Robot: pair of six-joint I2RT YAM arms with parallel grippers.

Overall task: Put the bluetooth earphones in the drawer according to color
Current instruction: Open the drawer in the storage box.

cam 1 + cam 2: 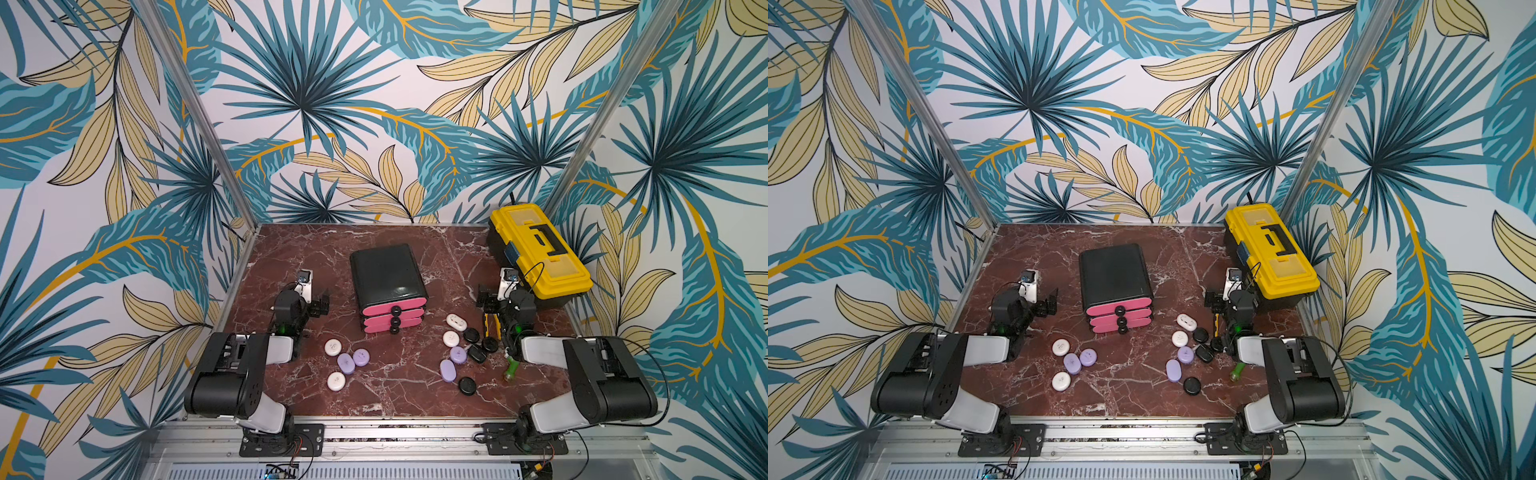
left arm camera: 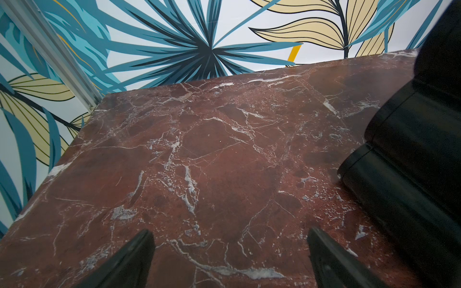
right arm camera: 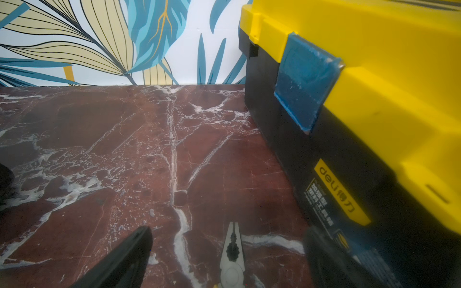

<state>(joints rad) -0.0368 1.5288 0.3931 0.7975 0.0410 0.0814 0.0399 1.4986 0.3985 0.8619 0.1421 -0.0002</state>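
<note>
The drawer is a black cabinet mid-table with three pink fronts, all pushed in. Bluetooth earphones lie in two groups in front of it. To its left lie two white cases and two lilac cases. To its right are white, lilac and black cases. My left gripper stands open left of the cabinet, whose black side shows in the left wrist view. My right gripper stands open right of it, holding nothing.
A yellow-and-black toolbox stands at the back right, close beside my right gripper. Pliers lie on the marble below the open right jaws. A green-handled tool lies by the right arm. Patterned walls enclose three sides.
</note>
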